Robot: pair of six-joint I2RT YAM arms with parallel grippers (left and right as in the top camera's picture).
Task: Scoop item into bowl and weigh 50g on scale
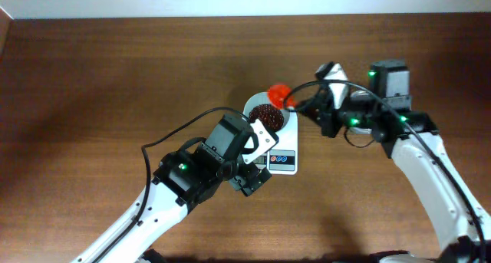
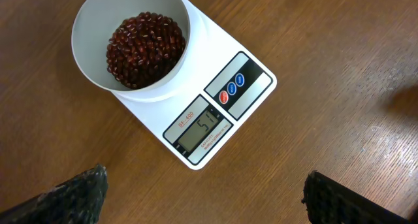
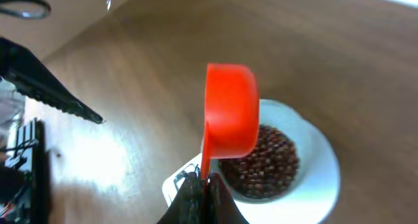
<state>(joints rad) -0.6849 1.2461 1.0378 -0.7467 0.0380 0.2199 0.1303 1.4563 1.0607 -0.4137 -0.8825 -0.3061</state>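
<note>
Clamped tight in the right gripper (image 3: 202, 185), closest to the lens, is the thin handle of a red scoop (image 3: 230, 110). It is tipped on its side just above the bowl (image 3: 323, 175), probably so that the beans (image 3: 268, 162) drop in. The bowl sits on the scale (image 2: 215, 34), just ahead of the left gripper (image 2: 206, 196). That gripper is spread wide and empty, I think to leave the display (image 2: 199, 129) readable; its digits look near the target.
</note>
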